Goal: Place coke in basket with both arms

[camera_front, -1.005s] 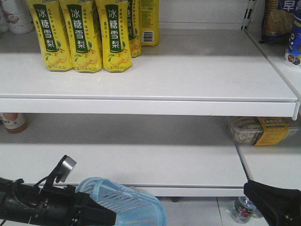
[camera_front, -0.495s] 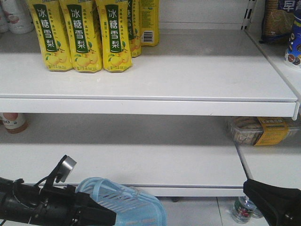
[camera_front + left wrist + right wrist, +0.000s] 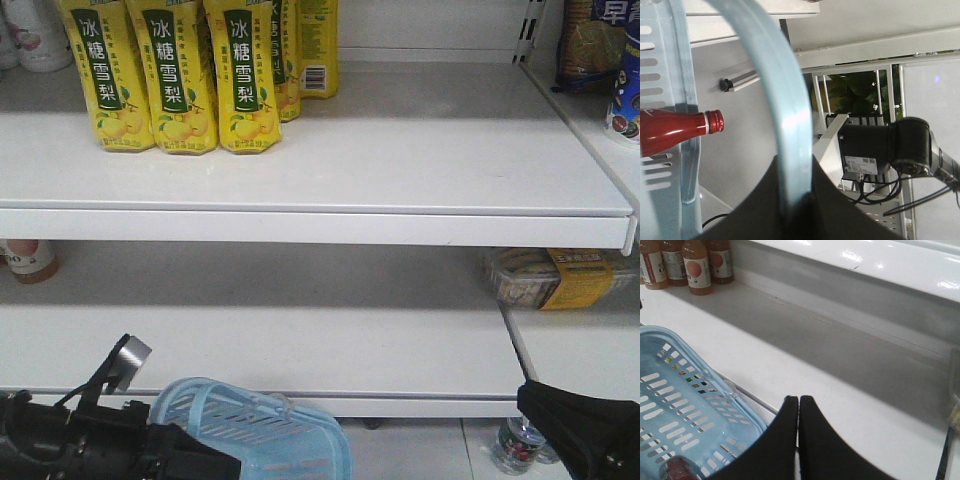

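The light blue basket (image 3: 285, 440) hangs low in front of the bottom shelf. My left gripper (image 3: 795, 167) is shut on its thin loop handle (image 3: 785, 100); in the front view that gripper (image 3: 195, 455) is at the bottom left. The coke (image 3: 670, 132), slim and red with a red cap, lies inside the basket against its slotted wall (image 3: 675, 60). Its red top also shows in the right wrist view (image 3: 677, 471). My right gripper (image 3: 798, 400) is shut and empty, just right of the basket's rim (image 3: 740, 400); it sits at the bottom right of the front view (image 3: 535, 402).
Yellow drink cartons (image 3: 170, 80) stand on the upper shelf. Peach drink bottles (image 3: 695, 270) stand at the back left of the lower shelf (image 3: 840, 405). A packaged food tray (image 3: 550, 278) lies at its right. A small bottle (image 3: 515, 445) stands on the floor.
My left arm and the basket have shifted slightly down and to the left. The right arm has not moved.
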You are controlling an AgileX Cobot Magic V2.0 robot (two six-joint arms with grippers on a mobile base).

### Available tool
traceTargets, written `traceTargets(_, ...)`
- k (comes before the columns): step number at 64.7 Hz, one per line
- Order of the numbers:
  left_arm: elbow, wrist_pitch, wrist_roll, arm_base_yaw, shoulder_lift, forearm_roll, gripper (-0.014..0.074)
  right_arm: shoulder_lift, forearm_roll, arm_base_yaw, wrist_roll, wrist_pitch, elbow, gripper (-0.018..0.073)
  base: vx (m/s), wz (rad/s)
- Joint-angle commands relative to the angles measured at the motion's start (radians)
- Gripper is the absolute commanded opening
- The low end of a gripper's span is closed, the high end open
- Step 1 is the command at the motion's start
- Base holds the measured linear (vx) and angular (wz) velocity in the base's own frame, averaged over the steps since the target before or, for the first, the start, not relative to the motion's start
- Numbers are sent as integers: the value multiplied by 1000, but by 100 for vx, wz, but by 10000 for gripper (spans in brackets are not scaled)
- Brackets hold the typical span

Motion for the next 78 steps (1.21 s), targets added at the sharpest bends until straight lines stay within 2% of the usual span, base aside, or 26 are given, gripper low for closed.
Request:
traceTargets(1, 28, 126, 18, -3, -112, -74, -6, 4, -11, -3, -3, -71, -29, -9, 0, 0)
traceTargets(9, 78, 97, 74, -3, -257, -32, -6, 4, -11, -3, -3, -71, -29, -9, 0, 0)
traceTargets(16, 116, 25, 154, -3, -406, -26, -6, 4, -11, -3, -3, -71, -29, -9, 0, 0)
traceTargets(22, 141, -59, 191, -3, -547, -8, -6, 4, -11, -3, -3, -71, -29, -9, 0, 0)
traceTargets(34, 154, -179, 194, -3, -823, 90, -6, 4, -11, -3, -3, -71, -29, -9, 0, 0)
traceTargets(49, 154, -274, 179, -3, -1035, 212, -6, 4, -11, -3, -3, -71, -29, -9, 0, 0)
traceTargets(53, 154, -305, 149, -3, -1081, 256, -6, 4, -11, -3, -3, -71, -29, -9, 0, 0)
traceTargets(60, 154, -361, 49, -3, -1155, 361, -6, 4, -11, -3, -3, -71, -29, -9, 0, 0)
traceTargets(70, 154, -446, -178, -3, -1247, 562, -6, 4, -11, -3, -3, -71, -29, -9, 0, 0)
traceTargets(78, 154, -545, -344, -3, -1315, 692, -6, 4, -11, -3, -3, -72, -29, -9, 0, 0)
